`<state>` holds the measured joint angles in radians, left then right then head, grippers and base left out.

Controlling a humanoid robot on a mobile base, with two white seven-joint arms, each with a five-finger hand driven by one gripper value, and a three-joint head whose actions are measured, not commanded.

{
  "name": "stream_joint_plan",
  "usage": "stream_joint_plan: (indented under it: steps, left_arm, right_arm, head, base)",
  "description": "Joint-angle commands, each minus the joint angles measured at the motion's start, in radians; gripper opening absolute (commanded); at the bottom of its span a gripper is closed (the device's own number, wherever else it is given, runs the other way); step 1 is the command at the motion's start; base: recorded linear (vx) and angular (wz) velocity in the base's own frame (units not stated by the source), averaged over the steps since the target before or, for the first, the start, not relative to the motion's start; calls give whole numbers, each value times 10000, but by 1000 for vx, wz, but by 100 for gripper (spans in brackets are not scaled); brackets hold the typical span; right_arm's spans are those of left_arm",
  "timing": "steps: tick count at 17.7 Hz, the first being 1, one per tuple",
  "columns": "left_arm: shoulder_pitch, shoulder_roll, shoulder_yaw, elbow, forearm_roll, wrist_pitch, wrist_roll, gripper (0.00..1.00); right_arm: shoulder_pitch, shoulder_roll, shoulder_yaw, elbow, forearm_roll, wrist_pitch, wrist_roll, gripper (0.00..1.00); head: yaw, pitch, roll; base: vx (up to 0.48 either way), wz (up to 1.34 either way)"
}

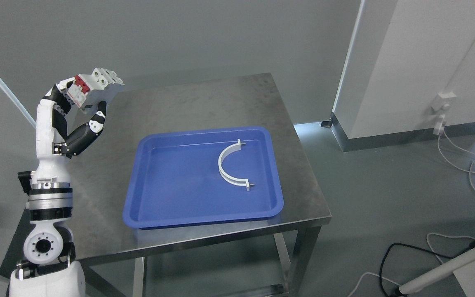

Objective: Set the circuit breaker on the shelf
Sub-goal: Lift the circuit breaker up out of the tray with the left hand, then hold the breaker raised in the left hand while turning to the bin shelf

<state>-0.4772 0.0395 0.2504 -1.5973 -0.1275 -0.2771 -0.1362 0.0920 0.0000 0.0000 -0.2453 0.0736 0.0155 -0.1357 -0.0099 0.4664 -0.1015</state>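
The circuit breaker (95, 87) sits in my left hand (74, 108), raised in the air above the far left corner of the steel table (204, 103), touching no surface. It is a pale grey block with a row of red switches on the face turned toward my palm, and its ribbed top points up and to the right, so the whole piece is tilted rather than level. My fingers (58, 99) are curled over its upper left side, and my thumb (97, 119) presses up against its underside, so I grip it from two sides. My left arm rises from the lower left of the view, white and black, with the wrist bent toward the table. Out from the breaker, near the middle of the table, lies a blue tray (171, 218) with low walls and rounded corners. Inside it, toward its right half, lies a white half-ring clamp (223, 169), flat on the tray floor, its open side facing right and a small pin at each end. The breaker is well apart from the tray and the clamp. Beyond the table's right edge, cables (460, 156) trail over the grey floor beside a white wall panel (406, 66). My right hand does not show anywhere.
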Motion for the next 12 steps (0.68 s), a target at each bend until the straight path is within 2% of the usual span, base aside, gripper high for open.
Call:
stream_joint_plan:
  steps: [1,5,12]
  left_arm:
    - [523,-220,549,-440,186,207,-170,12]
    - [569,-220,901,-732,201,1419,-294,11]
    - [585,-220,841,-763,201,1621,-509,11]
  right_arm:
    - [1,-175,199,-1,0,627,-8,100]
    - [1,-175,199,-1,0,627,-8,100]
    - [1,-175,199,-1,0,627,-8,100]
  head:
    - [0,0,0]
    - [0,0,0]
    - [0,0,0]
  base:
    - [-143,0]
    - [-199,40]
    - [-223,-137]
